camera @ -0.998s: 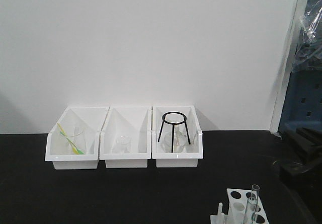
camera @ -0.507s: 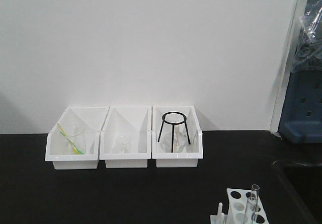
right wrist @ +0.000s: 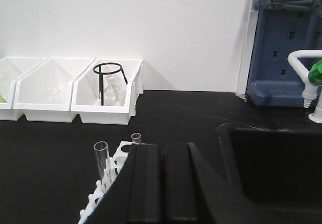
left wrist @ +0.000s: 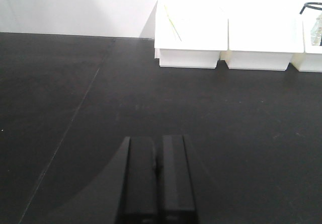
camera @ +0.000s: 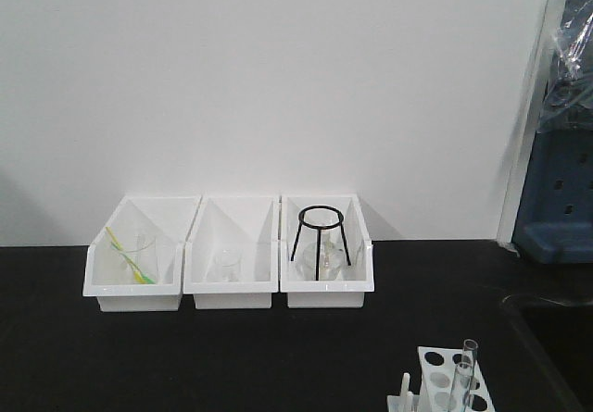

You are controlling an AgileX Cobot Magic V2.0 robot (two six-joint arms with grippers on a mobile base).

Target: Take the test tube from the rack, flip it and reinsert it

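A black table (camera: 232, 356) fills the bottom of the front view, with a white wall behind it. The rack (camera: 449, 384) is small and white and sits at the bottom right, near the front edge of the table. Its top has round holes, and white pegs stick up on its left side. The test tube (camera: 464, 372) stands up straight in one of the holes, with its open end at the top, and it is taller than the rack. In the right wrist view a second clear tube (right wrist: 136, 138) pokes up from the rack too, a bit behind the first one. Three white bins (camera: 232, 287) sit in a row at the back, touching each other and close to the wall. The left bin holds a clear beaker (camera: 139, 250) with a yellow and green stick (camera: 127, 255) leaning in it. The middle bin holds a small clear beaker (camera: 226, 266). The right bin holds a black wire stand (camera: 321, 239) with a glass flask (camera: 320, 259) under it. The left gripper (left wrist: 157, 176) hangs over bare table, and its two black fingers are pressed together with nothing between them. The right gripper (right wrist: 162, 183) is high above the table, on the near side of the rack, and its fingers are pressed together too, holding nothing. A dark sink (right wrist: 271, 158) is on the right, with a blue crate (right wrist: 282, 58) behind it
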